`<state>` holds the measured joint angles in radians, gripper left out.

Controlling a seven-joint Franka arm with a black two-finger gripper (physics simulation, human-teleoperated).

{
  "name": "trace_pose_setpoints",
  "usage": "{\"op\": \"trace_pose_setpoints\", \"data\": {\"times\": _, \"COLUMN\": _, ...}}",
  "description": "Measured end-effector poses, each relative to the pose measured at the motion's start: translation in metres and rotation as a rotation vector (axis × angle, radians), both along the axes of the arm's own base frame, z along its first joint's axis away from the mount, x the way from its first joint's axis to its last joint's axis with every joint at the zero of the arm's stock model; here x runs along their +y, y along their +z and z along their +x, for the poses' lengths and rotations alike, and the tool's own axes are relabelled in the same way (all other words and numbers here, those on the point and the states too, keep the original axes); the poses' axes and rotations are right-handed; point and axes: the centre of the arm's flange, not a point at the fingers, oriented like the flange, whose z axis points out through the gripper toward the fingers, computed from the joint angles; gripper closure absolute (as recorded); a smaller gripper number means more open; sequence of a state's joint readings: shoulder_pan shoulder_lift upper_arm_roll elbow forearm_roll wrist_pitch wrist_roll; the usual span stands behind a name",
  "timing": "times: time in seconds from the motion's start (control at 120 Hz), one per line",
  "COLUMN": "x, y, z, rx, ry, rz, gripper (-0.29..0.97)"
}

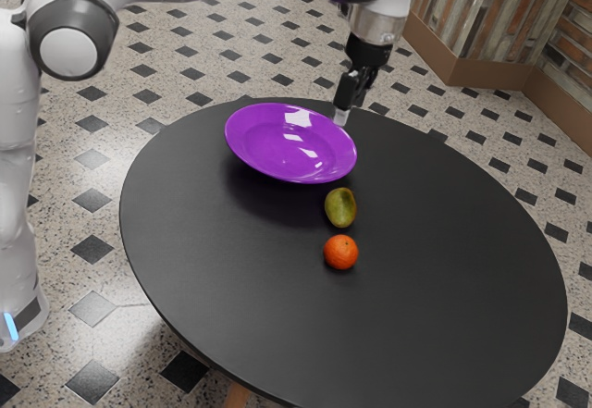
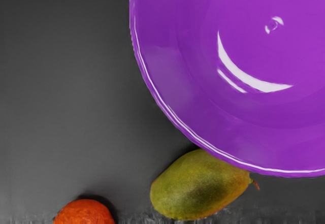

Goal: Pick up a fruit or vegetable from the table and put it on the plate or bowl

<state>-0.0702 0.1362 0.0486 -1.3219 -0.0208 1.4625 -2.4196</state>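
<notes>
hand (image 1: pixel 340 117) over plate (image 1: pixel 289 142) rim | mango (image 1: pixel 340 206) beside plate, apart from hand

Purple glossy round plate (image 2: pixel 213 82): in the wrist view it runs out of the picture on two sides, so much of its rim is cut off.
Green-yellow oval mango (image 2: pixel 198 191): in the wrist view the plate's rim covers the mango's side nearest the plate. Whether the two touch cannot be told.
Round orange fruit (image 2: pixel 84 213): cropped by the wrist view's edge, in a smeared, blurred band.
Round black table (image 1: pixel 444 269): the exterior view's lower edge cuts its near rim, and the top hides most of its base.
White robot arm (image 1: pixel 65 29): cropped by the exterior view's top and left edges.
</notes>
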Motion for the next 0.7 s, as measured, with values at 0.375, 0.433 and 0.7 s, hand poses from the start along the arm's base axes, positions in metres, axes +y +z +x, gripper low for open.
{"op": "trace_pose_setpoints", "data": {"times": 0.375, "x": -0.091, "y": -0.070, "z": 0.028, "rx": 0.092, "ry": -0.155, "rz": 0.009, "gripper": 0.00}}
{"op": "trace_pose_setpoints", "data": {"times": 0.433, "x": -0.103, "y": -0.084, "z": 0.039, "rx": 0.094, "ry": -0.177, "rz": 0.007, "gripper": 0.00}}
{"op": "trace_pose_setpoints", "data": {"times": 0.7, "x": -0.101, "y": -0.130, "z": 0.057, "rx": 0.104, "ry": -0.224, "rz": -0.014, "gripper": 0.00}}
